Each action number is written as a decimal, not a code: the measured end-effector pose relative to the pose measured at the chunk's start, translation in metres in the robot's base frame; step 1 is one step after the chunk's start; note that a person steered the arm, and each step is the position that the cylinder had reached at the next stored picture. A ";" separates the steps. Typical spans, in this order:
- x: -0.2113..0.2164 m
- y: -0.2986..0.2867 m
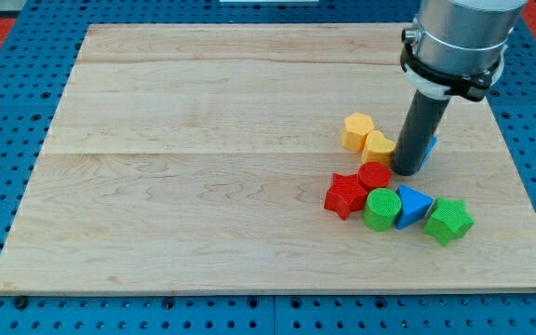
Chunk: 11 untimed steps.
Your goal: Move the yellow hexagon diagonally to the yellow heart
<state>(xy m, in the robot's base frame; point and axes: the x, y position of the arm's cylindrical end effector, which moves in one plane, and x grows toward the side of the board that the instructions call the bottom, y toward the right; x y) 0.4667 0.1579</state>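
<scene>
The yellow hexagon [357,130] lies on the wooden board at the view's right of centre. The yellow heart [378,147] touches it on its lower right. My tip [407,170] stands just right of the yellow heart, close to it or touching. A blue block [429,149] is mostly hidden behind the rod.
Below the heart sits a cluster: a red round block [374,176], a red star [345,195], a green round block [381,208], a blue triangular block [413,206] and a green star [448,221]. The board's right edge [529,177] is near.
</scene>
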 end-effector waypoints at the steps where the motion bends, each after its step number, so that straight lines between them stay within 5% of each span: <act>1: -0.005 -0.003; 2: 0.005 -0.035; 4: -0.083 -0.063; 6: -0.126 -0.087; 7: -0.153 -0.016; 8: -0.120 -0.023; 9: -0.119 0.045; 10: -0.180 0.057; 11: -0.161 0.070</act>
